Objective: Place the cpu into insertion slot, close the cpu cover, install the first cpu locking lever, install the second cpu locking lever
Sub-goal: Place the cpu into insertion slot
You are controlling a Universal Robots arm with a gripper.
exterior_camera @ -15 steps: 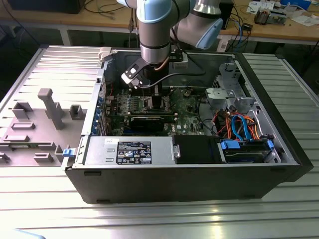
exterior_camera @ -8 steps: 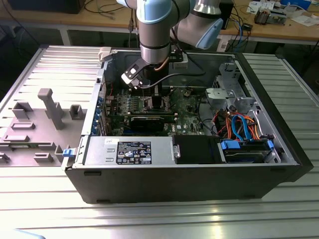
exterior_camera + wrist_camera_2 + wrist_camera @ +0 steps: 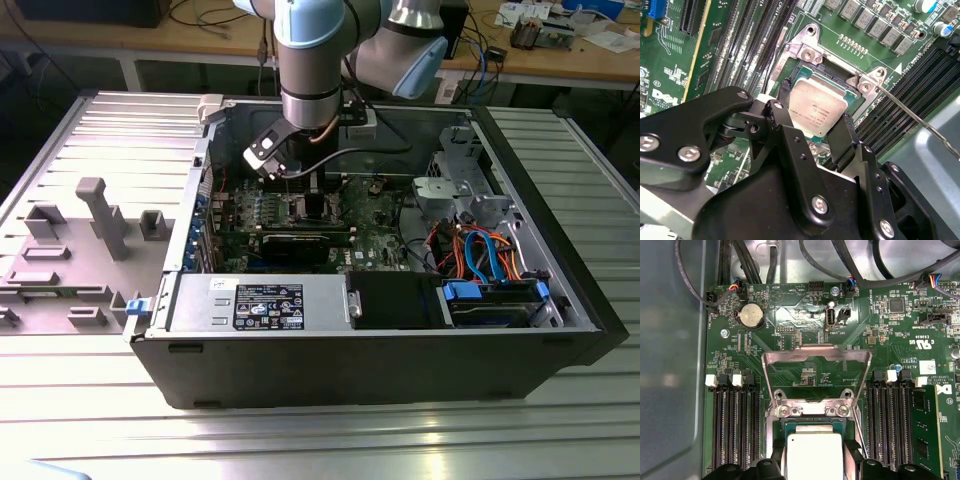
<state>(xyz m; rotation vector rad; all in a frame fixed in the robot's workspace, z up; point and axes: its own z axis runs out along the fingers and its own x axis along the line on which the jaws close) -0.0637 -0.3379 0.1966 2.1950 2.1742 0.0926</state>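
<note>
Cpu (image 3: pixel 818 109) flat, face-up, within pincer (image 3: pixel 816 104) grip

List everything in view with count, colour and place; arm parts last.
cpu: one, silver-grey, at the socket.
cpu cover: one, silver, swung open beyond the socket.
computer case: one, black, open, on the metal table.
motherboard: one, green, inside the computer case.
memory slots: two banks, black, either side of the socket.
locking levers: two, thin silver rods, one on either side of the socket.
power supply: one, silver with black label, along the case's near wall.
cables: bundle, orange and blue, exterior view's right of the case.
fixture tray: one, grey, exterior view's left of the case.
arm: one, grey and light blue, reaching into the case.
gripper: one, black, shut on the cpu.
</note>
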